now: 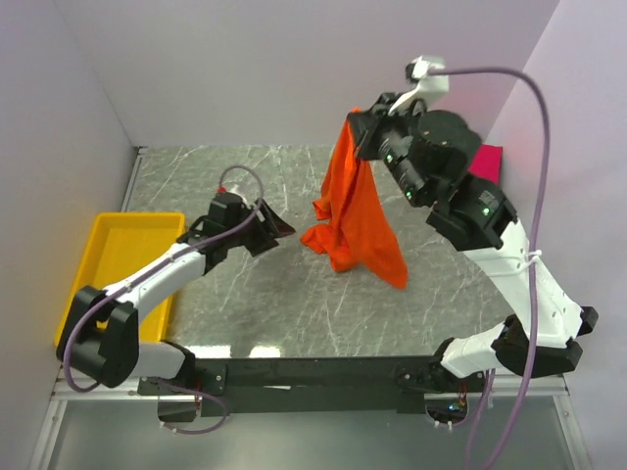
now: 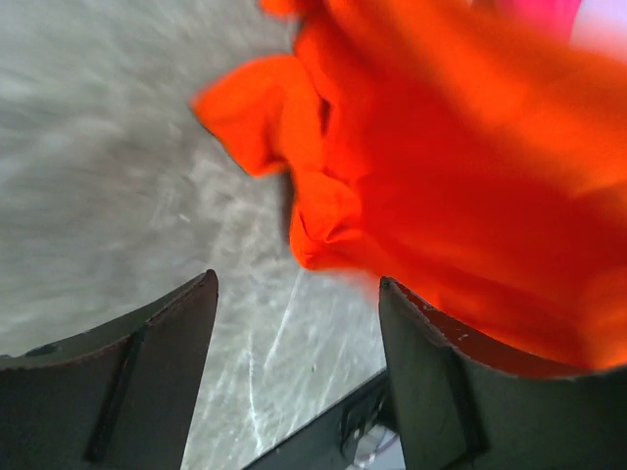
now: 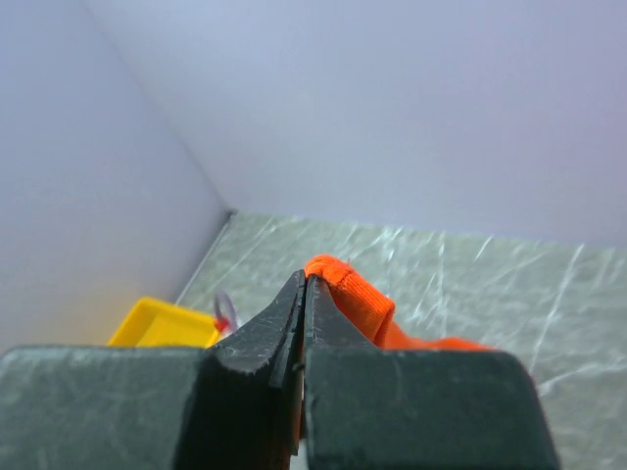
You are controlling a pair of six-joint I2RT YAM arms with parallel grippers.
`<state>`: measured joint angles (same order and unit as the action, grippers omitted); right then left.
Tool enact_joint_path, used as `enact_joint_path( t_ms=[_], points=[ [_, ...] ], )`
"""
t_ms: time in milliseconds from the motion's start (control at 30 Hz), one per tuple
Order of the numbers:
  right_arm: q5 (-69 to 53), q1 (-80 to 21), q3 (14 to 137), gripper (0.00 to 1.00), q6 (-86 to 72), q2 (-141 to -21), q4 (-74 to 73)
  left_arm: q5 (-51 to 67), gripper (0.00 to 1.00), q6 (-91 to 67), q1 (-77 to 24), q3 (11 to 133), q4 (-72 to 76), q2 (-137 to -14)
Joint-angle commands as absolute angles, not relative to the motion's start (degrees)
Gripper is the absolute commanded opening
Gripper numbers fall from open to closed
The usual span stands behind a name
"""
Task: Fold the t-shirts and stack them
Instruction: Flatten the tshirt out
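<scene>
Clamped shut on the orange t-shirt's (image 3: 348, 294) hem, the right tool (image 3: 302, 284) hangs it over the counter (image 1: 245, 304), lower edge seemingly brushing the surface. The left tool (image 1: 279, 230) gapes just beside it. A magenta t-shirt (image 1: 487, 162) lies far right; a yellow tray (image 1: 137, 217) sits at the left edge, partly under the left arm.
</scene>
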<state>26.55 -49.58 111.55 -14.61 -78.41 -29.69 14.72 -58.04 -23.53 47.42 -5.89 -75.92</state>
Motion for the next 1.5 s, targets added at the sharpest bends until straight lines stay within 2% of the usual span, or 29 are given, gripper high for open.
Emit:
enact_joint_path(
  t_ms=[0,133,300,433,633,933,1067,1100,1167,1233,1467],
  points=[
    [31.1,-49.57,120.39,0.0,-7.92,-79.63,-32.16,13.27,0.73,-60.03,-26.54,45.62,1.91,-80.4],
    [34.01,-49.66,127.43,0.0,-5.28,-80.86,-33.57,13.36,0.73,-59.59,-28.73,45.79,4.22,-85.68],
    [36.21,-49.66,128.15,0.0,-3.78,-79.37,-33.22,10.2,0.74,-60.9,-30.32,46.41,5.18,-90.95],
    [38.93,-49.57,124.2,0.0,-3.6,-76.56,-32.17,7.83,0.74,-62.49,-30.23,49.38,3.7,-95.0],
    [41.39,-49.4,118.4,0.0,-4.31,-72.78,-30.32,6.95,0.67,-65.39,-30.59,57.72,1.5,-100.54],
    [43.68,-48.52,115.67,0.0,-4.74,-69.79,-30.41,2.64,0.64,-67.15,-32.43,68.62,-5.7,-109.5],
    [44.21,-47.73,113.73,0.0,-5.01,-68.29,-30.06,0.62,0.52,-66.62,-34.01,73.03,-11.07,-112.93],
    [44.21,-47.12,113.03,0.0,-5.18,-67.77,-30.06,0.7,0.42,-66.62,-34.1,73.3,-11.07,-113.03],
    [43.86,-46.76,111.98,0.0,-5.36,-66.89,-29.71,0.7,0.28,-66.71,-34.1,73.47,-11.86,-112.51],
    [43.94,-46.14,110.48,0.0,-5.71,-65.66,-29.44,0.18,0.01,-65.75,-33.84,73.21,-12.91,-111.1],
    [44.21,-43.6,107.14,0.0,-6.42,-62.84,-28.92,-4.13,0.01,-63.72,-27.43,66.63,-17.75,-93.12]
  ],
)
